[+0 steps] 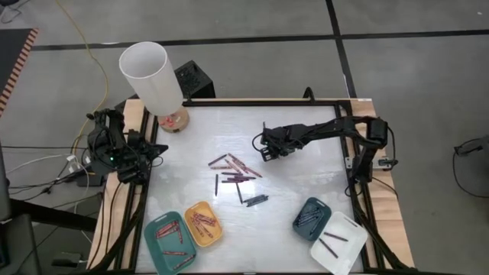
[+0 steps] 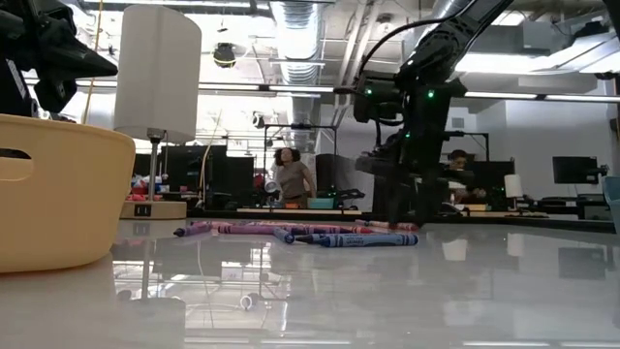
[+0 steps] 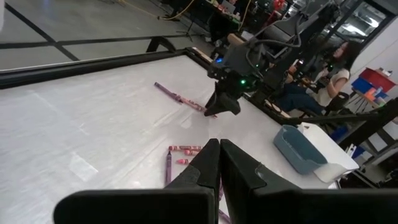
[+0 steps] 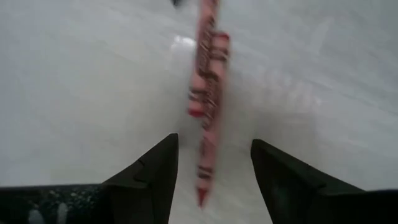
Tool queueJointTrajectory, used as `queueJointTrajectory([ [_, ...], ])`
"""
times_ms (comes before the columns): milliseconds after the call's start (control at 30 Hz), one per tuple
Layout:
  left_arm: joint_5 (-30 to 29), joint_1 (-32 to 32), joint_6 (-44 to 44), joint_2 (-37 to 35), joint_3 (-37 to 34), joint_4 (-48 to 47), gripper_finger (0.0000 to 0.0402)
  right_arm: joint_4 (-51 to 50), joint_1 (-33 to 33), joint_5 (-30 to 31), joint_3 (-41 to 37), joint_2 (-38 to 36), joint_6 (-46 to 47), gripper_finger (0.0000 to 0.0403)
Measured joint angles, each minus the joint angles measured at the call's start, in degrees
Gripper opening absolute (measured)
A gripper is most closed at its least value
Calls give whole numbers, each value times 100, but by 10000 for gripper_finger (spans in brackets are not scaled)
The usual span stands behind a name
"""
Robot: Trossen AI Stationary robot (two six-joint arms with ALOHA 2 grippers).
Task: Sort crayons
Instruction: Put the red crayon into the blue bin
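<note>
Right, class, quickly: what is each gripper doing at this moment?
Left gripper: fingers shut, holding nothing, parked at the table's left edge.
Right gripper: fingers open, over a pink crayon lying between them, not gripped.

No text or label can be read.

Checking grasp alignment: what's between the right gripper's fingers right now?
In the right wrist view, a pink crayon lies lengthwise in the gap of the open right gripper, on bare white table. Neither finger touches it.
</note>
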Motion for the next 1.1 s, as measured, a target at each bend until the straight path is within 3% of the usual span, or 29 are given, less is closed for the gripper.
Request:
queueJointTrajectory([
  [367,0,-2,-2,0,0,-1,0,-187,-45,43,5,-11,-336,193],
  [600,0,0,-1,0,0,0,0,-107,-55,80,1,-11,-512,134],
  [933,0,-2,-2,0,0,-1,0,-88,-57,29,7,-16,-661,16],
  [1100,0,-2,-1,0,0,-1,0,-70,-41,23,7,-18,-727,9],
])
